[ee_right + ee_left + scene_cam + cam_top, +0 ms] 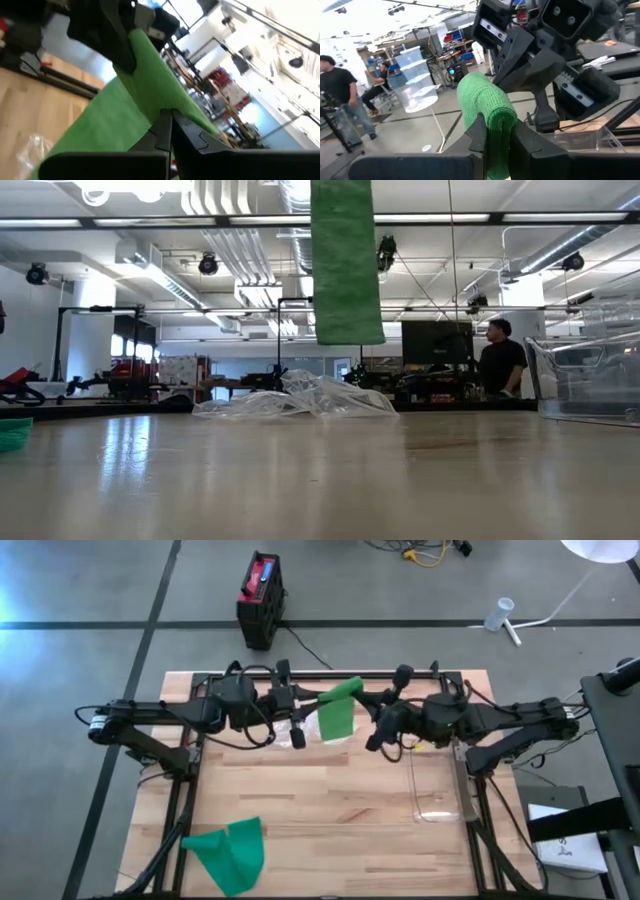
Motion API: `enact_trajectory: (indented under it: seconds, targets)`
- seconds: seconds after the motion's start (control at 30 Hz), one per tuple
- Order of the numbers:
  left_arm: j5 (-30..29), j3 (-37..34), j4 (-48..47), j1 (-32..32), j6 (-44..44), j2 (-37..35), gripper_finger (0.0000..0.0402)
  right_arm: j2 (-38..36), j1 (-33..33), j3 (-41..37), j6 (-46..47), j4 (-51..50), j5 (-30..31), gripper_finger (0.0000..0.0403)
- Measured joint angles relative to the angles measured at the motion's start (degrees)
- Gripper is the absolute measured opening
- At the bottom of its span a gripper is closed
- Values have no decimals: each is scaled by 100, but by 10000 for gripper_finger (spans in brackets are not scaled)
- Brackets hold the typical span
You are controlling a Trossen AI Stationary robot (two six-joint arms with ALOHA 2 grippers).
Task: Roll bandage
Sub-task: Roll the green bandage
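Left tool clamps the rolled end of the green bandage between its two dark fingers, above the far middle of the worktop. Right tool, facing it from the opposite side, is closed on the same strip, pinching the cloth just beside the left tool's grip. From the two grips the loose tail hangs straight down, its lower edge clear of the worktop and above a crumpled clear plastic wrapper lying on the wood. A second green bandage lies spread near the front left corner, and a clear plastic bin stands to the right; people are visible in the room beyond. Rolling appears to be at an early stage, since most of the strip hangs unrolled. Probable faults from here: the thin cloth could slip out of the right tool's narrow pinch; uneven tension between the two grips could wind the roll crooked or loose; and the free tail could drag the wrapper if lowered.
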Motion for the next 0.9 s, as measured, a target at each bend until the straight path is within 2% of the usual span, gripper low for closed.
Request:
enact_trajectory:
  seconds: [0.3, 0.5, 0.9]
  targets:
    - [-110, 6, 26, -22, 2, -161, 30, -178, 96, 12, 240, -656, 4, 2]
    - [-140, 4, -58, -20, 4, -150, 26, -269, 262, 263, 23, -601, -852, 2]
    - [110, 2, -115, -114, 101, -145, 30, -248, 173, 304, -384, -354, -486, 2]
